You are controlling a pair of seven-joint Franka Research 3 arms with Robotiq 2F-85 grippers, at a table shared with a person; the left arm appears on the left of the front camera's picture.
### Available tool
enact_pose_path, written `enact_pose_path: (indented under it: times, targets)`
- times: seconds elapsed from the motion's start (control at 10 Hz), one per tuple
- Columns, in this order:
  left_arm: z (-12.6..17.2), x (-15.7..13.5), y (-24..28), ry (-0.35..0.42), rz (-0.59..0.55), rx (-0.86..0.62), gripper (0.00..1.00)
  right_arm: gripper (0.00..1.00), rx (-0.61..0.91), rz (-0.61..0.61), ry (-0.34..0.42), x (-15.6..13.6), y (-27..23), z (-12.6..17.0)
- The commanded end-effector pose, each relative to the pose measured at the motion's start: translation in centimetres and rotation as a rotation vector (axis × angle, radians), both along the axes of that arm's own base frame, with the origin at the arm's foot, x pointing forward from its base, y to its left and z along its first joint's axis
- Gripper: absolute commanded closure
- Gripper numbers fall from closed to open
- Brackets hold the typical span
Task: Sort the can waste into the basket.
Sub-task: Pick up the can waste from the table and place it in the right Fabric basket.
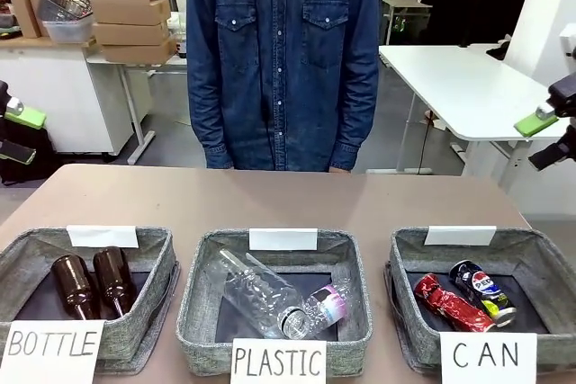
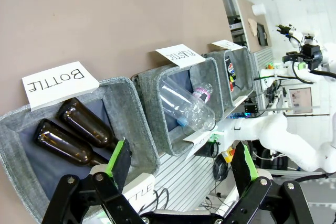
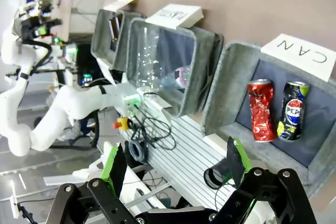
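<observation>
Three grey fabric bins sit in a row along the near edge of the table (image 1: 270, 195), each with a hand-lettered card. At the near right corner, the basket marked CAN (image 1: 526, 254) holds both pieces of can waste on its dark lining: the crushed red can (image 1: 450, 303) and the dark Pepsi can (image 1: 481, 290), lying side by side, touching or nearly so. The middle PLASTIC bin (image 1: 202, 299) contains clear plastic bottles (image 1: 270, 299); the BOTTLE bin (image 1: 144, 249) at the near left corner holds two brown glass bottles (image 1: 90, 283). Left gripper (image 2: 178, 163): fingers apart, nothing between them, held off the table's left side. Right gripper (image 3: 176, 163): fingers likewise apart and empty, off the right side. A person in a denim shirt (image 1: 281, 51) stands at the far edge.
</observation>
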State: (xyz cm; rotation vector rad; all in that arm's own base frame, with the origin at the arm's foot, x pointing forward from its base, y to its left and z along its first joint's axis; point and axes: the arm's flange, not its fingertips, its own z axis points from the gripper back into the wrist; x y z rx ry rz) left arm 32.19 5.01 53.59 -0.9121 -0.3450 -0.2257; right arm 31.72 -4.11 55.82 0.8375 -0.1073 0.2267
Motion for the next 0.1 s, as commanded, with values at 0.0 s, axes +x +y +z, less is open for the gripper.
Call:
enact_pose_path:
  times: [0.0]
  targets:
    - [0.01, -0.1, 0.19, -0.014, -0.012, 0.001, 0.0, 0.0, -0.005, 0.007, -0.017, -0.3, -0.16, -0.25]
